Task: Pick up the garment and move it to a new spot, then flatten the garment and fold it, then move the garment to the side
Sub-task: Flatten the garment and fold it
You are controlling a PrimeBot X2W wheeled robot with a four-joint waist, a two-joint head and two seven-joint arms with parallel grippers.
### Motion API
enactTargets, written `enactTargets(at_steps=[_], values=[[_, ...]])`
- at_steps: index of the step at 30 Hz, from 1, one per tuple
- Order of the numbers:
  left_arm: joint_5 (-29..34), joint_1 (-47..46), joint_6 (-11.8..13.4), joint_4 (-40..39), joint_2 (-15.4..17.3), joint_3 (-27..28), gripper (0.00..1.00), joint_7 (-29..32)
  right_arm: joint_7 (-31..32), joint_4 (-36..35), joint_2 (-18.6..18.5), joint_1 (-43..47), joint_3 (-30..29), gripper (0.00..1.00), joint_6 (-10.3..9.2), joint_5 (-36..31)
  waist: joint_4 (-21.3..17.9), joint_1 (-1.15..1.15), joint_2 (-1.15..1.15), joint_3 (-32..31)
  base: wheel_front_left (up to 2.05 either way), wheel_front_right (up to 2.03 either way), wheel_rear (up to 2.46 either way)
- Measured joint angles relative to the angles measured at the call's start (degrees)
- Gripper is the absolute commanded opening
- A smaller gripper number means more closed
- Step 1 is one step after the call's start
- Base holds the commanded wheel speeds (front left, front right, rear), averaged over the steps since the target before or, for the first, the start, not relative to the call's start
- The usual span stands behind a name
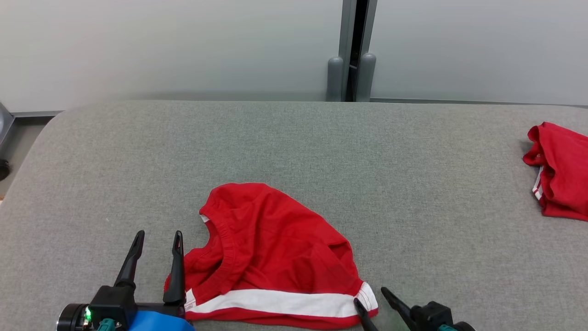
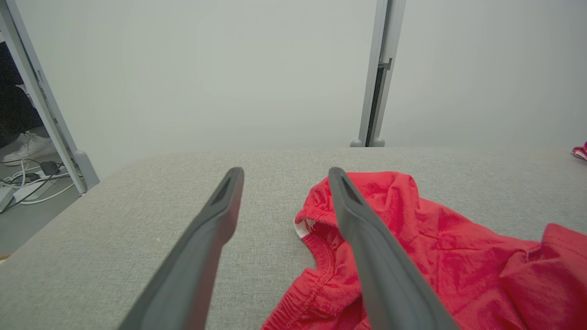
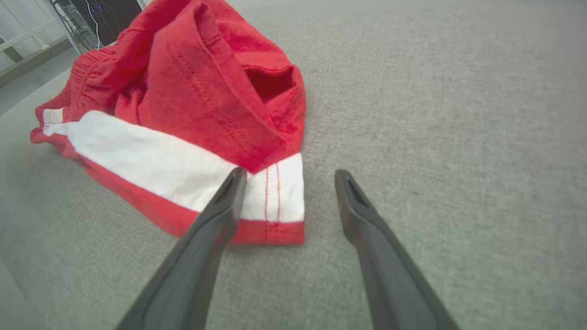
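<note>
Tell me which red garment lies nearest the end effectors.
The crumpled red garment with the broad white stripe, between the left end effector and right end effector; the other red garment sits far right.

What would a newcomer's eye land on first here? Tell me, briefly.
First, the crumpled red cloth garment with a broad white band, lying near the front of the grey fabric-covered table. Next, the two open grippers flanking it: the left gripper at its left edge, the right gripper at its white-banded right corner. A second bundled red cloth sits at the table's far right.
</note>
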Motion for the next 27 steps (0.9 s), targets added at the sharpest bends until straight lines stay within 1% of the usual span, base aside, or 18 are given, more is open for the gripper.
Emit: enactTargets(at_steps=[2,3,4,5,6,7,11,15,21,27], values=[[0.1,0.0,-0.1,0.0,-0.1,0.2,1.00,0.0,0.5,1.3,-0.2,-0.1,1.2,1.00,0.00,0.7,0.1,0.00,0.00,0.2,0.00,0.00,0.00],[0.2,0.0,-0.3,0.1,-0.2,0.3,1.00,0.0,0.6,1.9,-0.3,-0.1,1.5,0.90,0.00,1.1,0.2,0.00,0.00,0.3,0.00,0.00,0.00],[0.2,0.0,-0.3,0.1,-0.3,0.4,1.00,0.0,1.0,2.7,-0.4,-0.3,2.0,0.70,0.00,1.4,0.2,0.00,0.00,0.3,0.00,0.00,0.00],[0.4,0.0,-0.4,0.1,-0.4,0.5,1.00,0.0,1.0,3.3,-0.5,-0.6,2.5,0.34,0.00,1.7,0.2,0.00,0.00,0.4,0.00,0.00,0.00],[0.5,0.0,-0.4,0.2,-0.4,0.6,1.00,0.0,0.9,3.8,-0.5,-0.9,2.7,0.06,0.00,2.1,0.2,0.00,0.00,0.4,0.00,0.00,0.00],[0.5,0.0,-0.5,0.2,-0.5,0.7,1.00,0.0,0.9,4.4,-0.5,-1.3,3.2,0.00,0.00,2.6,0.1,0.00,0.00,0.4,0.00,0.00,0.00],[0.6,0.0,-0.5,0.4,-0.7,1.2,1.00,0.0,0.4,5.7,-0.7,-2.5,3.8,0.00,0.00,4.0,-0.2,0.00,0.00,0.3,0.00,0.00,0.00],[0.6,0.1,-0.5,0.3,-0.9,1.8,1.00,0.0,-0.8,5.0,-2.2,-3.7,0.2,0.00,0.00,3.8,-1.1,0.00,0.00,0.1,0.00,0.00,0.00],[0.5,0.6,-1.0,0.6,-1.3,1.8,1.00,0.0,-1.4,0.1,-5.1,-3.4,-7.0,0.00,0.00,0.9,-3.1,0.00,0.00,-0.3,0.00,0.00,0.00],[0.4,0.7,-1.0,0.9,-1.5,1.4,1.00,0.0,-1.4,-5.2,-7.1,2.1,-10.4,0.00,0.00,-0.6,-4.6,0.00,0.00,-0.8,0.00,0.00,0.00]])
